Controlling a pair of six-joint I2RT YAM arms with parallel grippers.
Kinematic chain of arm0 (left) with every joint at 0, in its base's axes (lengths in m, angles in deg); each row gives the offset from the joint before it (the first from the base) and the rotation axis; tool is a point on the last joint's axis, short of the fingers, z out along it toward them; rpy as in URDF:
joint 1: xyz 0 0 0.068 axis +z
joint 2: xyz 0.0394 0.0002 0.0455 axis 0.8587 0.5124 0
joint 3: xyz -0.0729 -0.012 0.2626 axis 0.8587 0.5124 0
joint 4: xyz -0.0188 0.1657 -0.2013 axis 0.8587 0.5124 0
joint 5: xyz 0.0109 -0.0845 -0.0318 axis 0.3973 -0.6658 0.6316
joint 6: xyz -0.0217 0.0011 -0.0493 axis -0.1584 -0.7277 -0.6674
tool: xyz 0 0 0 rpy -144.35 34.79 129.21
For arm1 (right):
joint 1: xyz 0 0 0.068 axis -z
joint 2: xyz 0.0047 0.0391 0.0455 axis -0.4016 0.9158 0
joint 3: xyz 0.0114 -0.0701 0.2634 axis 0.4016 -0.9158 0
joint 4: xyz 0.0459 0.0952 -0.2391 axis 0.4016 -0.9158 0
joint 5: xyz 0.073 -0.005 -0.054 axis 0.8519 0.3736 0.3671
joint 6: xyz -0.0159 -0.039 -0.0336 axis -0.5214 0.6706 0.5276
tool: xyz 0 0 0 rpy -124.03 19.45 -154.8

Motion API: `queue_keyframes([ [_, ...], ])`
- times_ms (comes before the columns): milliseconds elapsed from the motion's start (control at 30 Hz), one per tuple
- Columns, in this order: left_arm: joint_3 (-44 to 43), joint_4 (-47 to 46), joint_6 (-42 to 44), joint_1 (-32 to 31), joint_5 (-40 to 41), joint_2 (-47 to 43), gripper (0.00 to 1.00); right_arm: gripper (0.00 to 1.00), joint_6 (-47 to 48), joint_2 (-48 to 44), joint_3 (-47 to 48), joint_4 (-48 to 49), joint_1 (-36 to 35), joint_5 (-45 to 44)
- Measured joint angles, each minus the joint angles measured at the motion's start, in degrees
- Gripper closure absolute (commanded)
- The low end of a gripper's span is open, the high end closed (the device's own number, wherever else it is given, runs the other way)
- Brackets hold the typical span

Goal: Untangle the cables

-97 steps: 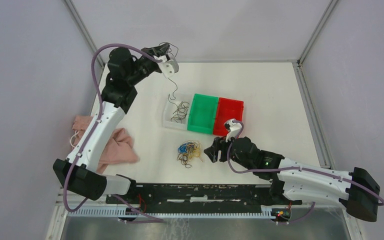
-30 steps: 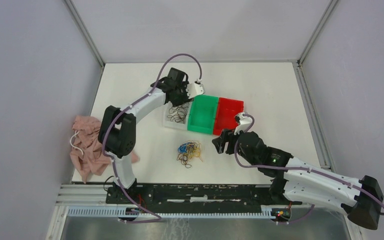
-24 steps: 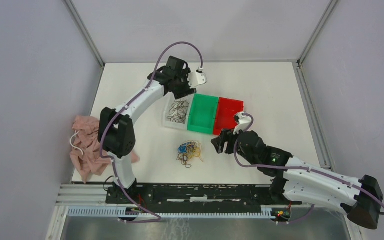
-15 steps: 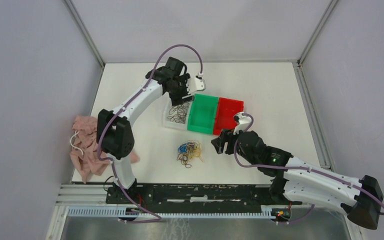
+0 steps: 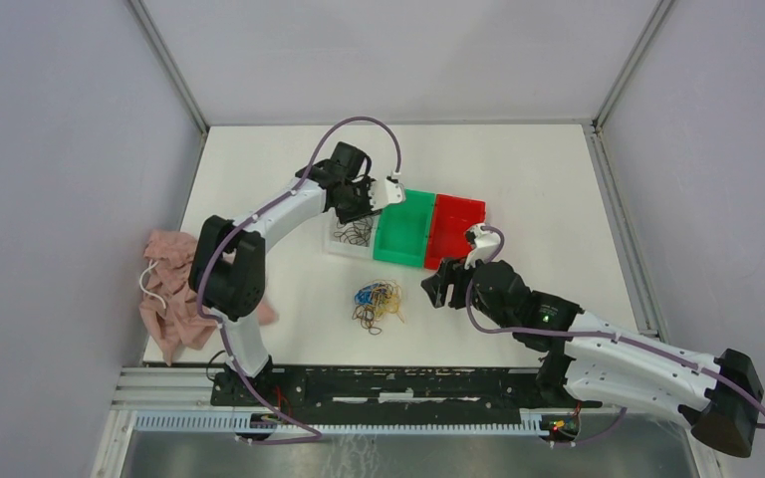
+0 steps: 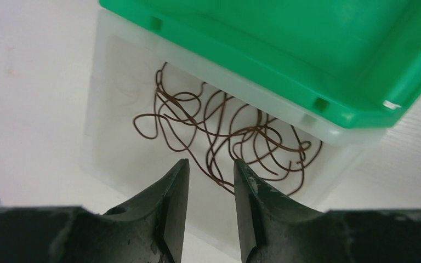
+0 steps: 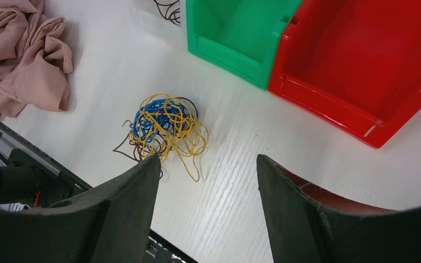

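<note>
- L gripper (image 6: 208, 171): hangs over the far part of the clear bin (image 6: 107, 115). Fingers are close together w/ only a narrow gap, and nothing is clamped.
- Brown cables (image 6: 225, 137): loose curly heap on the clear bin's floor, just beyond the L gripper's fingertips. One loop shows through the gap. Contact w/ the fingers cannot be told.
- Bin row, top view: the clear bin is leftmost. Green bin (image 5: 405, 227) sits against its right side, and in the L wrist view the green rim overlaps the clear bin's wall. Red bin (image 5: 456, 227) sits right of the green bin, touching it. Neither shows any strands inside.
- R gripper (image 5: 436, 287): over the table (image 5: 528, 179), on the near side of the red bin, raised. Jaws are spread wide and hold nothing.
- Mixed cables (image 7: 164, 129): yellow-orange, blue and dark brown strands tangled in one clump on the table, near of the green bin and left of the R gripper, apart from it. In the R wrist view the clump lies beyond the tip of the finger on the picture's left.
- Pink cloth (image 5: 174, 299): crumpled at the table's left edge, well apart from both grippers and from the clump.
</note>
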Motion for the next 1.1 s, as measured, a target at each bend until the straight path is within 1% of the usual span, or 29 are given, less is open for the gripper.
queue_keyframes([
  [67,1.2,-4.1,-0.3,0.0,1.3,0.0,0.38,0.29,-0.2,0.1,0.0,-0.1,0.0,0.0],
  [133,1.7,-6.4,-0.8,0.0,2.0,0.0,0.18,0.28,-0.2,0.1,0.0,-0.2,0.0,0.0],
  [167,1.8,-6.8,-0.9,0.0,2.0,0.0,0.09,0.28,-0.2,0.1,0.0,-0.2,0.0,0.1],
  [200,1.8,-6.9,-0.9,0.0,2.0,-0.1,0.03,0.27,-0.2,0.2,0.0,-0.2,0.1,0.2],
  [233,1.8,-6.6,-1.0,0.0,1.9,-0.3,0.00,0.26,-0.2,0.4,0.0,-0.2,0.1,0.4],
  [300,1.7,-5.2,-1.0,0.0,1.6,-1.3,0.01,0.25,-0.2,0.9,0.0,-0.1,0.2,0.7],
  [433,-0.4,1.6,-1.0,0.0,-0.9,-5.3,0.01,0.23,0.3,3.0,0.0,0.5,0.3,2.4],
  [567,-2.7,7.5,-1.3,0.0,-4.1,-12.7,0.00,0.21,1.6,8.0,2.2,0.8,0.3,6.1],
  [700,-2.0,12.2,-2.8,0.0,-8.6,-21.3,0.00,0.20,2.7,14.1,5.2,2.2,0.3,9.3],
  [767,1.9,13.6,-3.9,-0.1,-11.9,-26.6,0.01,0.20,2.9,17.2,6.4,3.4,0.3,10.8],
  [833,7.5,14.9,-4.8,-0.3,-14.9,-31.2,0.04,0.21,2.9,20.3,7.3,4.8,0.3,12.0],
  [900,16.0,15.1,-6.0,-1.0,-17.5,-36.2,0.06,0.24,2.7,23.7,7.7,6.8,0.3,12.9],
  [1000,26.0,14.9,-7.6,-2.8,-18.7,-40.8,0.11,0.30,2.0,27.8,8.2,8.2,0.3,13.5],
  [1100,31.6,13.4,-9.0,-5.6,-19.0,-42.7,0.14,0.34,0.9,31.7,8.7,9.5,0.3,13.5],
])
